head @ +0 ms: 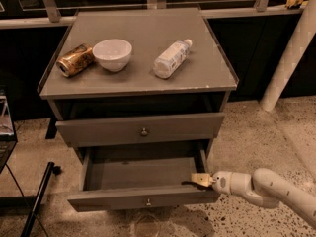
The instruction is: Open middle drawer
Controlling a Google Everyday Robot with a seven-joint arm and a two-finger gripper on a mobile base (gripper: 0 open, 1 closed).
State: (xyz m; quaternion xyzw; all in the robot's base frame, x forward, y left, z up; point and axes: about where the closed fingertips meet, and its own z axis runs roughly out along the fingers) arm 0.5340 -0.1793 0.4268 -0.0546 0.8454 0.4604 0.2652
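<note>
The middle drawer (123,198) is grey with a small round metal knob and stands pulled out, its inside bare. My gripper (200,180) is at the drawer's right front corner, just inside the front panel and touching its top edge. My white arm (266,189) reaches in from the lower right. The grey drawer (98,131) above it, also with a round knob, sticks out only slightly. Any drawer below is hidden by the open one.
On the cabinet top (143,38) lie a tipped gold can (75,60), a white bowl (112,54) and a plastic bottle (171,58) on its side. A white post (291,53) stands at the right. A dark pole (37,201) leans at the lower left.
</note>
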